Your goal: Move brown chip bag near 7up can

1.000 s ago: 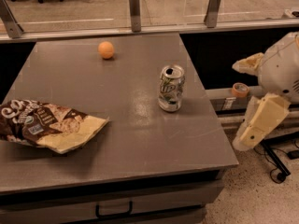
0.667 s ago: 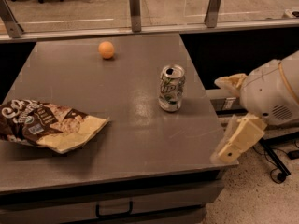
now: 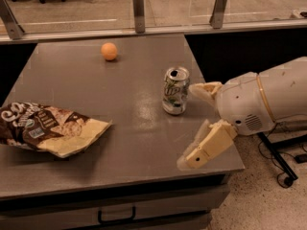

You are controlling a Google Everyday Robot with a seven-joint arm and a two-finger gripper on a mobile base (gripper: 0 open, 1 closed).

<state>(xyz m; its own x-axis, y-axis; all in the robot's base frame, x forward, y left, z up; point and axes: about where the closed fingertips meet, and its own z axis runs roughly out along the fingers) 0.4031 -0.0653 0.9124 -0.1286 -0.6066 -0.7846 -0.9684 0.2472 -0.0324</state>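
The brown chip bag [image 3: 50,129] lies flat at the table's left front, its pale cream end pointing right. The 7up can [image 3: 175,90] stands upright right of the table's middle, slightly dented, top opened. My gripper [image 3: 194,126] reaches in from the right over the table's right front corner. Its two cream fingers are spread wide and hold nothing. One finger [image 3: 205,89] is just right of the can, the other finger [image 3: 207,145] is lower, near the front edge. The bag is far to the gripper's left.
A small orange ball [image 3: 109,51] sits at the back of the grey table [image 3: 120,104]. A glass railing with metal posts [image 3: 138,4] runs behind the table. A drawer handle [image 3: 116,218] shows below the front edge. Floor and cables lie to the right.
My arm has moved left from beside the table to over its right front corner, the gripper now close to the can. The bag, can and ball have not moved.
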